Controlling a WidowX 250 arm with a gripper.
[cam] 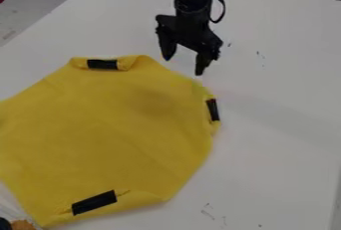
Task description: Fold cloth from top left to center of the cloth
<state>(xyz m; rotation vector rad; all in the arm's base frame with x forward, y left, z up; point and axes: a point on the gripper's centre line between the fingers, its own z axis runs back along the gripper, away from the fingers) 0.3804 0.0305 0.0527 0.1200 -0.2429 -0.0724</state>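
White tabletop (279, 139) lay under the yellow cloth (110, 134), which was spread nearly flat across the left and middle of the camera view. Beside its upper right edge hung the tool (182, 65), its fingers well apart and nothing between them. No flap from the top left reached the cloth's center, so the fold seemed not yet made: gripping that part, carrying it inward and letting go all appeared left to do

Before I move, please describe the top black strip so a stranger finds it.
On the white table lies a yellow cloth. The strip sits at its top edge, nearly level in view; the right strip runs nearly upright, the bottom strip slants.
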